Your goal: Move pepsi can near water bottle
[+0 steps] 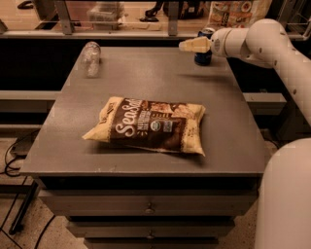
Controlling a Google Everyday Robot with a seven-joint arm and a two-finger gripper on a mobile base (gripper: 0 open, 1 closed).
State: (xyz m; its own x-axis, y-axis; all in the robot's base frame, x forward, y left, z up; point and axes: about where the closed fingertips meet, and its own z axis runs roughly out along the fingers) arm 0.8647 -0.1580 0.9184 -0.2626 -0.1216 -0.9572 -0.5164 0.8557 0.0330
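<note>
The pepsi can point(203, 56), dark blue with a silver top, stands upright at the far right of the grey table point(146, 78). My gripper point(190, 45) hangs in front of the can's upper part, pointing left, and hides part of it. I cannot tell whether it touches the can. The water bottle point(91, 58), clear and crinkled, lies on its side at the far left of the table, well apart from the can.
A large brown and cream chip bag point(148, 125) lies in the middle of the table toward the front. Drawers point(148, 210) sit under the tabletop. A ledge with clutter point(104, 12) runs behind the table. My white arm point(272, 44) reaches in from the right.
</note>
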